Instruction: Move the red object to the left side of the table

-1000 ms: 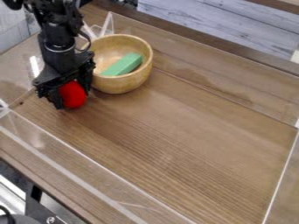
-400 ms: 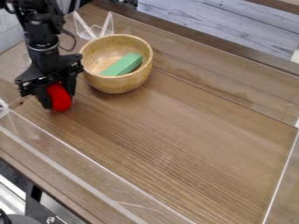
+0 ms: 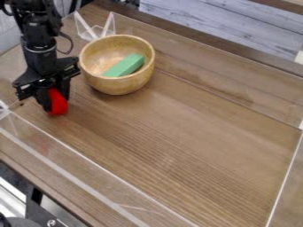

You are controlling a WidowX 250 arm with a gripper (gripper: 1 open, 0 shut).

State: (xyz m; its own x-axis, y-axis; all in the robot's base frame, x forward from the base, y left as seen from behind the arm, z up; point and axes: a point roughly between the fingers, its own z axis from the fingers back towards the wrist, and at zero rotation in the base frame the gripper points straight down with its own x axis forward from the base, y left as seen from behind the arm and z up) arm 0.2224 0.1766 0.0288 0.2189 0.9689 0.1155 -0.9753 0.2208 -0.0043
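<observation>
The red object (image 3: 56, 101) is a small bright red toy fruit sitting low at the left side of the brown wood-grain table (image 3: 190, 133). My black gripper (image 3: 50, 94) points straight down over it, and its fingers are shut on the fruit's sides. The upper part of the fruit is hidden by the fingers. Whether the fruit touches the tabletop I cannot tell.
A wooden bowl (image 3: 116, 80) holding a green block (image 3: 123, 65) stands just right of the gripper. Low clear acrylic walls (image 3: 71, 177) run along the table's edges, with the left wall close to the gripper.
The gripper has carried the red object to the left, away from the bowl, and a little lower. Its fingers now sit tighter on the fruit.
</observation>
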